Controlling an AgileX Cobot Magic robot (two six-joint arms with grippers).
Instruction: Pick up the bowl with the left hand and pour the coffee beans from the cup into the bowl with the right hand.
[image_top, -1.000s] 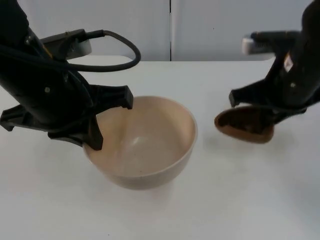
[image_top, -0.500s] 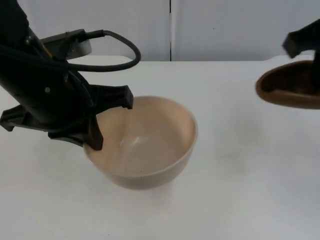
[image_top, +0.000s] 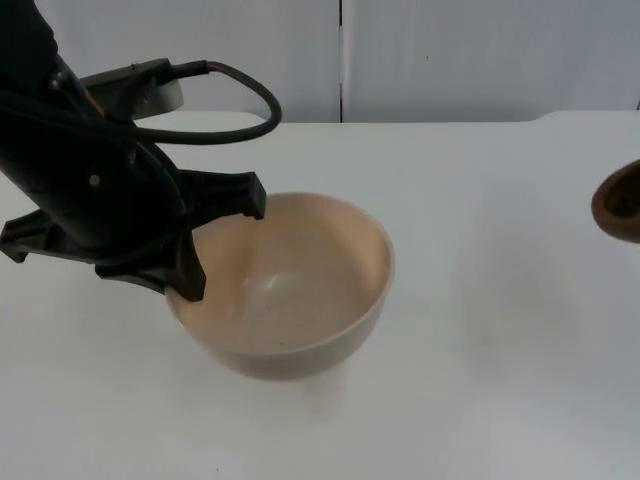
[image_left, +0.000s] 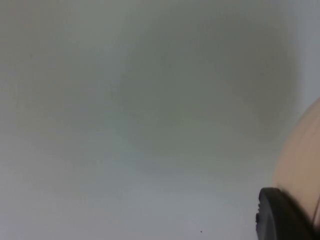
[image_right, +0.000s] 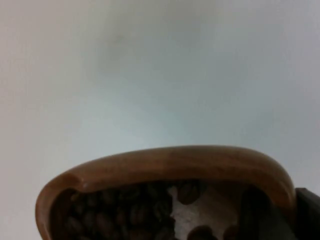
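The left gripper (image_top: 215, 245) is clamped on the near-left rim of the beige bowl (image_top: 300, 290), 1 finger inside and 1 outside, the bowl held up above the white table (image_top: 480, 380). The right gripper is closed on its brown cup (image_right: 165, 170), which holds coffee beans (image_right: 125, 215).
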